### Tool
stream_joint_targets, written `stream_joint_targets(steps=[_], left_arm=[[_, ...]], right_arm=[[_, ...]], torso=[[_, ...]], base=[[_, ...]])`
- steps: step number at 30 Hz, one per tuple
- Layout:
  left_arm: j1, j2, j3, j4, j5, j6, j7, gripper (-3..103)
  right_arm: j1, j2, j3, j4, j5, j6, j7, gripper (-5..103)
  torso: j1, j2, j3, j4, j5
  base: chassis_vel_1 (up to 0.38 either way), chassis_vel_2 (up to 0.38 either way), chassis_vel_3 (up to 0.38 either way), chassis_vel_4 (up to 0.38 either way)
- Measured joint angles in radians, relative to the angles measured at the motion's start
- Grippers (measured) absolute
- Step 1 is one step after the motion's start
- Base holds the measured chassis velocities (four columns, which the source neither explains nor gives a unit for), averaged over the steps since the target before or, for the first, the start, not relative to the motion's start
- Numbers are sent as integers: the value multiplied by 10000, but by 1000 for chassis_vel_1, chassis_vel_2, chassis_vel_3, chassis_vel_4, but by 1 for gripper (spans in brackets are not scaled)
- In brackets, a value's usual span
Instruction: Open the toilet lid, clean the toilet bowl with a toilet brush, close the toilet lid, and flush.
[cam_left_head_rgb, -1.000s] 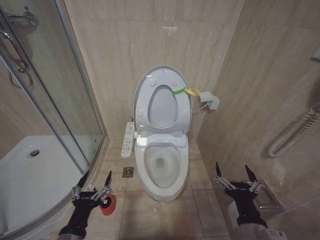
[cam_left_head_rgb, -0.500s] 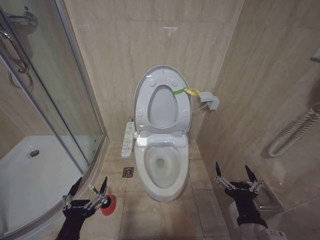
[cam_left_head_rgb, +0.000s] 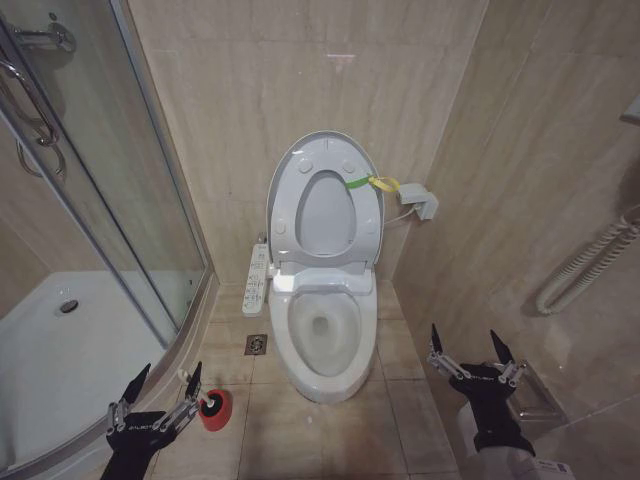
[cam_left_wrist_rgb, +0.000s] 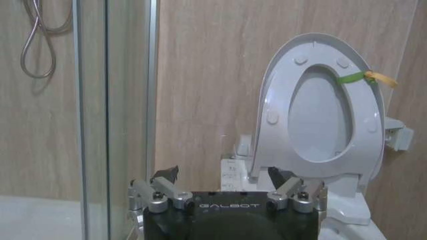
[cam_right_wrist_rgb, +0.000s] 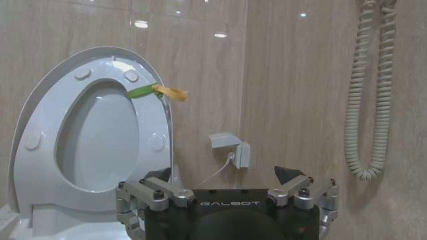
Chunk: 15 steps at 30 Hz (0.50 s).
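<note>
Against the back wall: large smooth white oval plastic toilet lid (cam_left_head_rgb: 325, 200) raised upright together with the ring-shaped seat, yellow-green strap loop (cam_left_head_rgb: 372, 183) on its right edge.
Below the lid: white oval ceramic toilet bowl (cam_left_head_rgb: 322, 335) uncovered; long white button panel (cam_left_head_rgb: 256, 279) along its left side.
Floor left of the bowl: small round red holder cup (cam_left_head_rgb: 214, 408) with the thin white stick handle of the toilet brush (cam_left_head_rgb: 189, 381) slanting out of it, beside the glass shower enclosure (cam_left_head_rgb: 100, 200).
Left gripper (cam_left_head_rgb: 160, 393): low at the left, fingers spread wide and empty, right finger close by the brush handle; farther left than half a second ago, drawn away from the cup.
Right gripper (cam_left_head_rgb: 468, 346): parked low at the right near the wall, fingers spread wide, empty, placed as before.
Lid, bowl, cup: unmoved since the earlier frames.
</note>
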Motion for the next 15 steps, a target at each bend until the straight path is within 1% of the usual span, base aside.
stream_joint_targets(steps=[15], left_arm=[[-10,-4,38,4,28,61,-34,92]], right_arm=[[0,0,0,0,0,0,0,100]], torso=[[0,0,0,0,0]], base=[[0,0,0,0]])
